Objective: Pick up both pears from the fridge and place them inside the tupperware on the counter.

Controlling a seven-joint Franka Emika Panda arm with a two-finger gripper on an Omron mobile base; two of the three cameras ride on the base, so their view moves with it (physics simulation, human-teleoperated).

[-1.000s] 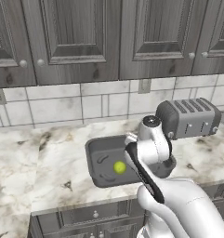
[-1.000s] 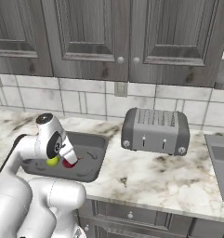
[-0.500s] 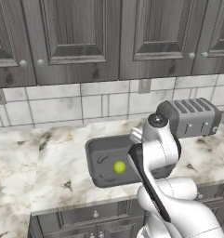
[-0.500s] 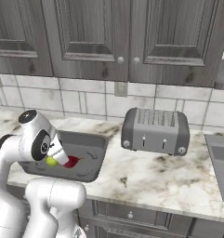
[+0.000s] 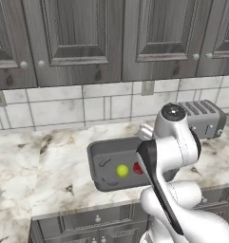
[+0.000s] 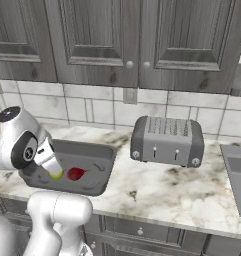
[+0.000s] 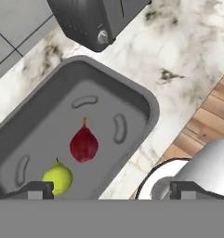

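The dark-grey tupperware (image 5: 94, 166) (image 6: 99, 152) (image 7: 146, 102) sits on the marbled counter (image 5: 49, 161) (image 6: 157, 185). Both pears lie inside it, side by side and free: the yellow-green pear (image 5: 122, 171) (image 6: 57, 175) (image 7: 57, 178) and the red pear (image 5: 137, 168) (image 6: 76, 173) (image 7: 84, 144). My gripper (image 7: 111, 190) hovers above the container's near edge, open, its dark fingertips (image 7: 36, 188) spread wide with nothing between them. In the right base view the hand partly covers the yellow-green pear. The fridge is out of view.
A silver-grey toaster (image 5: 206, 116) (image 6: 167, 140) (image 7: 90, 18) stands just right of the container. A steel sink (image 6: 237, 170) lies at the far right. Dark wall cabinets (image 5: 87, 38) hang above the tiled backsplash. Wooden floor (image 7: 211, 121) lies beyond the counter edge.
The hand has drawn back and up from the container. The red pear, held at the fingers before, now lies loose beside the yellow-green one.
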